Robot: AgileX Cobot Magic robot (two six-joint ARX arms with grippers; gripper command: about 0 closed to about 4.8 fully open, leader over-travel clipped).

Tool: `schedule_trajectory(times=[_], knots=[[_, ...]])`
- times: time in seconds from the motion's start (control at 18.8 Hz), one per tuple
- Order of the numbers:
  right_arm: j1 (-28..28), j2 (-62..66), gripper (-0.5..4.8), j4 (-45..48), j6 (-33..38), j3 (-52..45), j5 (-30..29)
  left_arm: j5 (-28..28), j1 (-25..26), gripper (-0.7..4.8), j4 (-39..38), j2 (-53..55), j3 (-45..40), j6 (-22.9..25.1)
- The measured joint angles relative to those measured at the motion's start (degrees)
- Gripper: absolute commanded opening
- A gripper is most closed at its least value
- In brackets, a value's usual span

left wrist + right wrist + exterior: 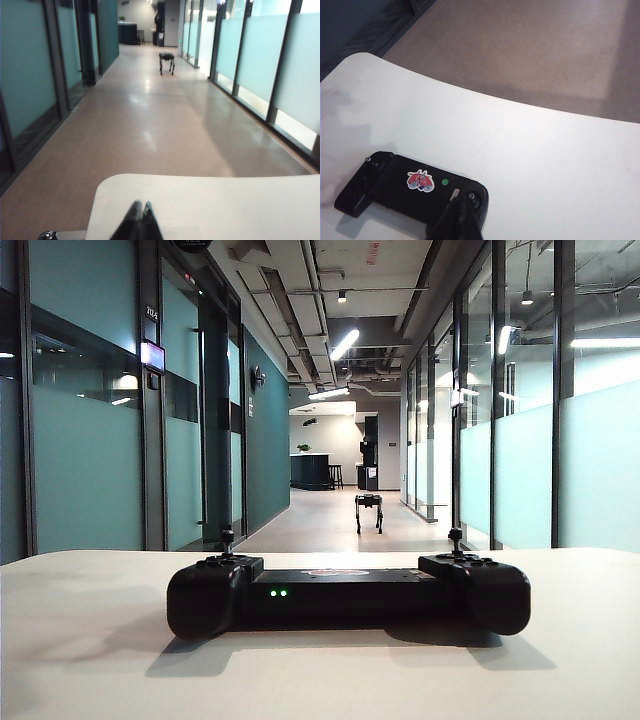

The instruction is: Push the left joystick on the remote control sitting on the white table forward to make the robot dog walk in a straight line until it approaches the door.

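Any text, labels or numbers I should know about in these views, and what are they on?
None readable.
Door plate on the left corridor wall: marks too small.
Sticker on the remote control: a red and blue picture, any lettering blurred.
Red marks on the ceiling: too blurred.

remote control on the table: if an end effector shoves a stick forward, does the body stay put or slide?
Might slide: the remote control lies loose on the smooth white table. Tipping seems unlikely, since it is wide and low. The thin left joystick should deflect first.
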Motion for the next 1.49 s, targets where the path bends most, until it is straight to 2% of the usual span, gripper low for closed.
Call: schedule_trajectory(times=[0.21,0.53,1.49], knots=[[0.0,0.0,-0.05,0.0,0.0,0.0,0.0,-5.7,-3.9,-0.05,0.1,0.0,0.0,0.0],[0.0,0.1,-0.05,0.0,0.0,0.0,0.0,-3.9,-1.6,-0.05,-0.4,0.0,0.0,0.8],[0.0,0.1,-0.05,0.0,0.0,0.0,0.0,-4.0,-1.5,-0.05,-1.9,0.0,0.0,0.8]])
